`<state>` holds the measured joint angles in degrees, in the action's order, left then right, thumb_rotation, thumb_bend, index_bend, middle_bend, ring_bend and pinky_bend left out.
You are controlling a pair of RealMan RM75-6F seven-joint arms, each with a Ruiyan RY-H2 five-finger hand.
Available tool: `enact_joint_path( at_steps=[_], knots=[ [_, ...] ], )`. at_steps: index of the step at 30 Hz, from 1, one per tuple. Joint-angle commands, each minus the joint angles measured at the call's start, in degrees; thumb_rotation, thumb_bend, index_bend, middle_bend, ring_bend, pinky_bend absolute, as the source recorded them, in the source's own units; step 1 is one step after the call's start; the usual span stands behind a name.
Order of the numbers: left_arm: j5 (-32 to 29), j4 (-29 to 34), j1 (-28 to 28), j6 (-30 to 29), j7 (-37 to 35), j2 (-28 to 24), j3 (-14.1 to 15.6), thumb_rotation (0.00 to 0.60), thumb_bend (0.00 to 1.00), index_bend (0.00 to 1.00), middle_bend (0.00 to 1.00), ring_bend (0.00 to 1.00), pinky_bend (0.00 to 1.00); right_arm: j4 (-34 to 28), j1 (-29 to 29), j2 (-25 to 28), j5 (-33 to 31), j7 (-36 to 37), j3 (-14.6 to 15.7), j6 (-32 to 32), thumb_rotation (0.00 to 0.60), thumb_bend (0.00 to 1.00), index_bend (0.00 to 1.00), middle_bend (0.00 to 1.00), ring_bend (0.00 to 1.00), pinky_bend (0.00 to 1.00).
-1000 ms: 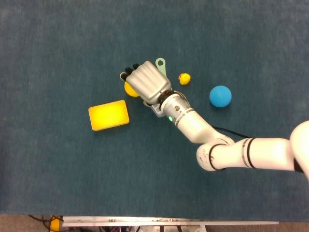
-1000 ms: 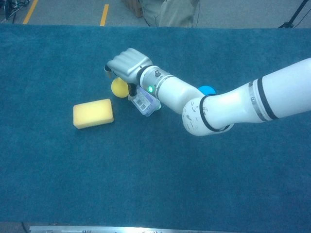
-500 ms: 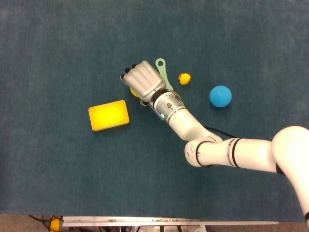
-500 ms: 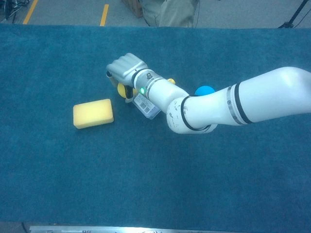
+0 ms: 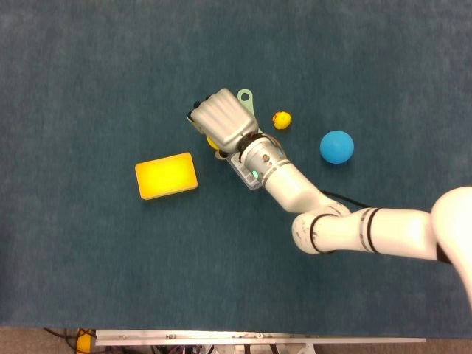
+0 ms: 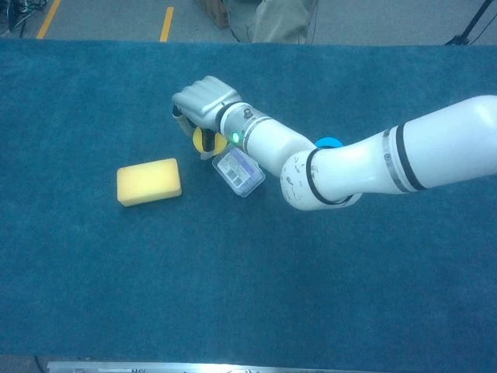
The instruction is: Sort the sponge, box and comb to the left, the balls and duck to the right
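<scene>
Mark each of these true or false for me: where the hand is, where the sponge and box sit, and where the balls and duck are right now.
1. The right hand is over the yellow ball, fingers curled around it. True.
2. The yellow rectangular sponge lies to the right of the blue ball. False: it lies far to its left.
3. The small yellow rubber duck is held in the hand. False: it sits alone on the blue table cloth, between the hand and the blue ball.
4. The clear plastic box lies beside the forearm, just below the hand in the chest view. True.
5. The left hand is pressing the sponge. False: no left hand shows.
</scene>
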<state>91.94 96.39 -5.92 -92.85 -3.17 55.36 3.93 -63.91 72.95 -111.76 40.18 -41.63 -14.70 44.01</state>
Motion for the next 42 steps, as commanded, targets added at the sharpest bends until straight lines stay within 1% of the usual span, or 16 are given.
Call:
enact_joint_path(
  at_steps=[1, 5, 10, 14, 20, 26, 33, 39, 42],
  knots=[
    [-0.01, 0.1, -0.02, -0.01, 0.09, -0.05, -0.02, 0.6, 0.43, 0.36, 0.34, 0.31, 0.23, -2.74, -1.26, 2.29, 1.61, 1.48, -0.21, 1.24, 0.6, 0.09, 0.52, 0.45, 0.48, 0.66],
    [-0.01, 0.25, 0.14, 0.35, 0.34, -0.04, -0.03, 0.6, 0.43, 0.36, 0.34, 0.31, 0.23, -8.93, -3.72, 7.29, 3.57, 3.28, 0.07, 3.12, 0.6, 0.09, 0.52, 0.45, 0.48, 0.66],
    [-0.06, 0.23, 0.49, 0.95, 0.45, 0.14, -0.12, 0.6, 0.43, 0.36, 0.34, 0.31, 0.23, -16.75, -7.7, 14.56, 6.32, 5.41, 2.17, 4.98, 0.6, 0.09, 0.52, 0.45, 0.48, 0.66],
    [0.06, 0.18, 0.99, 1.66, 0.52, 0.42, -0.2, 0.6, 0.43, 0.36, 0.34, 0.31, 0.23, -23.07, -11.58, 20.77, 9.59, 8.08, 5.08, 5.92, 0.6, 0.09, 0.52, 0.45, 0.48, 0.66],
    [0.3, 0.64, 1.8, 2.69, 1.19, 0.53, -0.32, 0.6, 0.43, 0.36, 0.34, 0.31, 0.23, -29.82, -16.45, 27.53, 16.08, 13.67, 9.23, 5.78, 0.6, 0.09, 0.52, 0.46, 0.48, 0.66],
    [0.56, 1.22, 2.18, 3.07, 1.9, 0.56, -0.3, 0.6, 0.43, 0.36, 0.34, 0.31, 0.23, -33.59, -20.38, 31.5, 24.35, 15.98, 13.83, 7.61, 0.6, 0.09, 0.52, 0.46, 0.48, 0.66],
    [0.93, 1.51, 2.31, 3.23, 2.33, 0.72, -0.07, 0.6, 0.43, 0.36, 0.34, 0.31, 0.23, -34.69, -23.3, 34.44, 31.36, 16.87, 18.05, 8.01, 0.6, 0.09, 0.52, 0.46, 0.48, 0.66],
    [1.17, 1.53, 2.5, 3.54, 2.4, 0.97, 0.12, 0.6, 0.43, 0.36, 0.34, 0.31, 0.23, -33.54, -24.54, 34.65, 34.61, 16.44, 20.32, 6.61, 0.6, 0.09, 0.52, 0.46, 0.48, 0.66],
    [1.34, 1.58, 2.61, 3.68, 2.5, 0.97, 0.23, 0.6, 0.43, 0.36, 0.34, 0.31, 0.23, -32.45, -24.82, 33.85, 35.37, 16.15, 20.61, 5.78, 0.6, 0.09, 0.52, 0.46, 0.48, 0.66]
  ],
)
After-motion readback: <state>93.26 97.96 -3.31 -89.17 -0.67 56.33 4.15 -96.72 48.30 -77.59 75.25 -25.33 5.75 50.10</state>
